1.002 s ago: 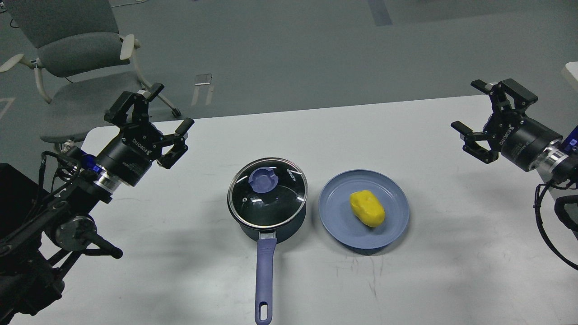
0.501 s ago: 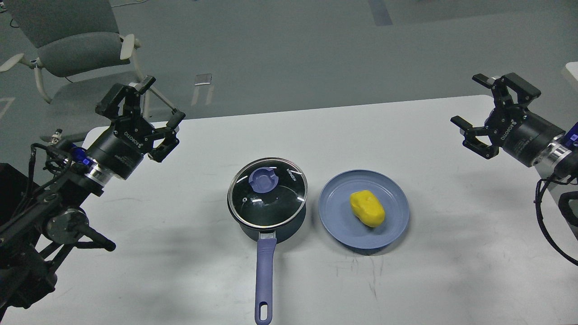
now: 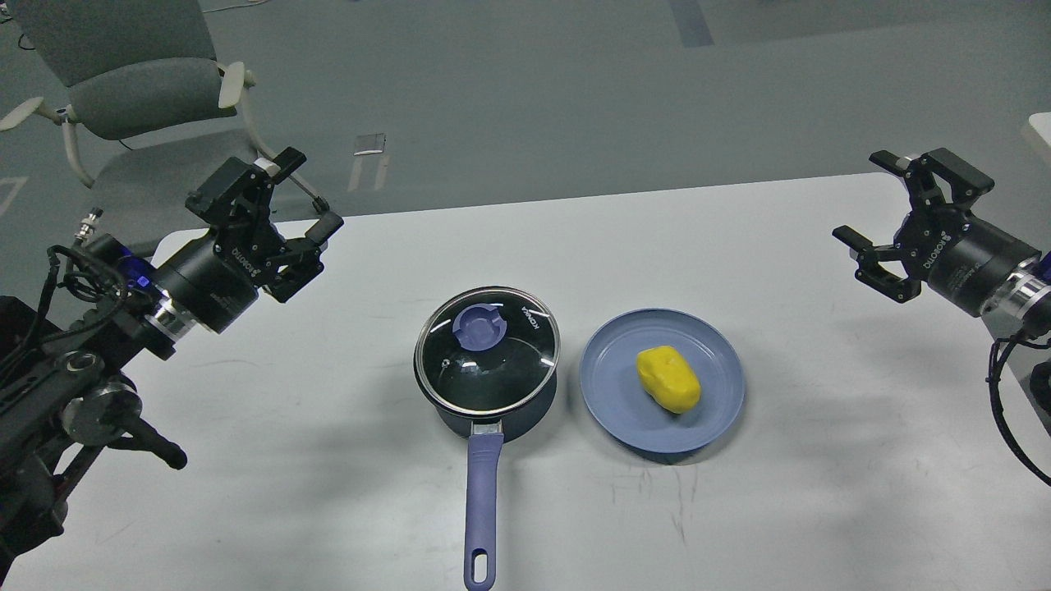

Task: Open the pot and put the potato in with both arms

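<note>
A dark pot point(image 3: 493, 414) stands at the table's middle with a glass lid point(image 3: 487, 351) on it, a blue knob point(image 3: 479, 323) on top and a long blue handle point(image 3: 478, 509) pointing toward me. A yellow potato point(image 3: 667, 378) lies on a blue plate point(image 3: 616, 402) just right of the pot. My left gripper point(image 3: 300, 197) is open and empty, up and to the left of the pot near the table's far left corner. My right gripper point(image 3: 874, 197) is open and empty, far right of the plate near the table's right edge.
The white table point(image 3: 328, 492) bears the pot and the plate. A grey office chair point(image 3: 139, 107) stands on the floor behind the table's left corner, close behind my left gripper. A white object's corner point(image 3: 1041, 127) shows at the right edge.
My left gripper has shifted slightly right and down after first rising. My right gripper has barely moved. Both stay open. The pot, lid and potato have not moved.
</note>
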`<state>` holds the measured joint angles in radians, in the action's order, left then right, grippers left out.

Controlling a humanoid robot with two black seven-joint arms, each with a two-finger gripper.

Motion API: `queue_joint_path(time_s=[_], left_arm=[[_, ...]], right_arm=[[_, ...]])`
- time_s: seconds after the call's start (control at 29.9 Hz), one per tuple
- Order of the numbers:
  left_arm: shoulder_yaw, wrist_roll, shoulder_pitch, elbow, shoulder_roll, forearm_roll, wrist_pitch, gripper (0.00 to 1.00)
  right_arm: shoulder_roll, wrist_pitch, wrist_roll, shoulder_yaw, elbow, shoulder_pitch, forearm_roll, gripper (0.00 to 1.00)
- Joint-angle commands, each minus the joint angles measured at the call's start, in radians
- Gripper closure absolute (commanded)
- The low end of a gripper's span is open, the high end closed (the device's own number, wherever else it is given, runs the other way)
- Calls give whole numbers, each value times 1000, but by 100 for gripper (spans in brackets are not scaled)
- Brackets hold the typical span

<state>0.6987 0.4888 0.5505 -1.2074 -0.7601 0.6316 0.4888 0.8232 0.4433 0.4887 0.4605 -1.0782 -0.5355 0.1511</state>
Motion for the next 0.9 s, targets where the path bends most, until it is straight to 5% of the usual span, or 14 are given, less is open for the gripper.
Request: queue_joint_path(time_s=[0.0, 0.37, 0.6, 0.87], left_arm=[[5, 0, 9, -75, -25, 126, 0, 2], [-10, 0, 137, -244, -7, 774, -62, 2], [-45, 0, 181, -233, 54, 1151, -81, 2], [-197, 0, 244, -153, 117, 1468, -199, 2]], right_arm=[[-1, -3, 0, 1, 0, 0, -1, 0], [1, -9, 0, 3, 1, -1, -1, 0], [1, -20, 0, 0, 1, -1, 1, 0], [1, -20, 0, 0, 1, -1, -1, 0]])
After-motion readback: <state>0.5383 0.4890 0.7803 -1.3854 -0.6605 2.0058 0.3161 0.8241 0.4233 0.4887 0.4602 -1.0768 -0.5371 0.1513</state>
